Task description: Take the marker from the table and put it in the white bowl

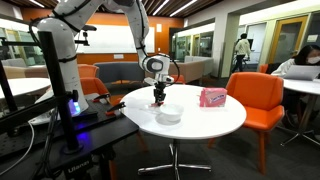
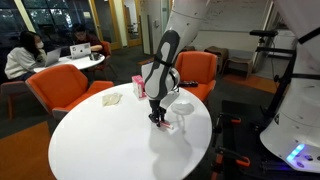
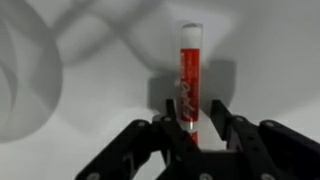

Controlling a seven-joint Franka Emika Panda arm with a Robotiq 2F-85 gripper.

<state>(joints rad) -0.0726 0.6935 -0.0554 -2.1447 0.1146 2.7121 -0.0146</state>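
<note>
The red marker (image 3: 188,75) lies on the white table (image 1: 205,128) and runs straight away from the camera in the wrist view. My gripper (image 3: 195,125) is down at the tabletop with its fingers on either side of the marker's near end. The left finger touches the marker and a gap shows on the right, so it is open. In both exterior views the gripper (image 1: 159,100) (image 2: 158,118) stands low over the table right beside the white bowl (image 1: 170,114) (image 2: 181,103). A blurred curved rim at the left of the wrist view (image 3: 20,70) may be the bowl.
A pink rectangular packet (image 1: 212,97) (image 2: 139,84) lies farther along the table, and a white paper (image 2: 112,98) near it. Orange chairs (image 1: 255,98) (image 2: 60,88) ring the table. A black equipment stand (image 1: 60,90) holds the arm's base.
</note>
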